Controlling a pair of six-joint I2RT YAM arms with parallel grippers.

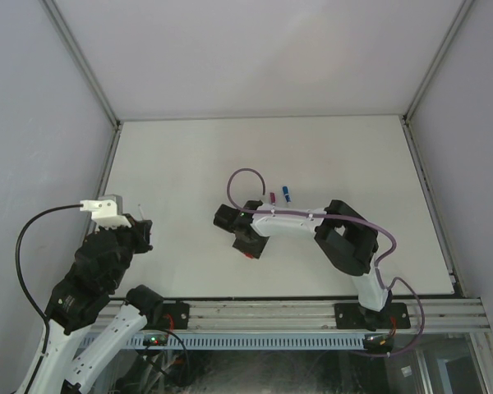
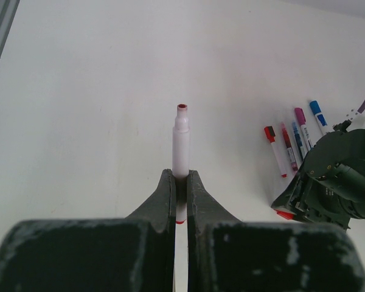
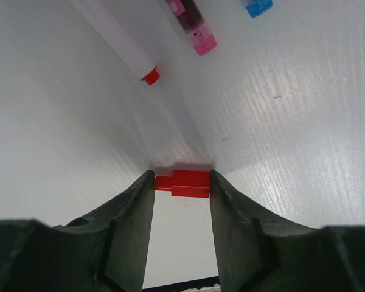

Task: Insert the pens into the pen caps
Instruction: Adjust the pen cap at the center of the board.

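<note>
My left gripper (image 2: 181, 182) is shut on a white pen (image 2: 181, 143) whose uncapped red tip points away from the wrist, above the table at the left (image 1: 140, 232). My right gripper (image 3: 181, 182) is down on the table with a red pen cap (image 3: 184, 183) lying crosswise between its fingertips, and both fingers touch the cap's ends. In the top view this gripper (image 1: 248, 249) is at mid table. Just beyond it lie several more pens: one with a red end (image 3: 118, 39), a magenta one (image 3: 194, 27) and a blue one (image 3: 257, 6).
The loose pens lie side by side in a row (image 2: 295, 141) right behind the right gripper's body (image 2: 337, 182). A purple cable (image 1: 245, 174) loops over the right arm. The white table (image 1: 189, 156) is walled on three sides.
</note>
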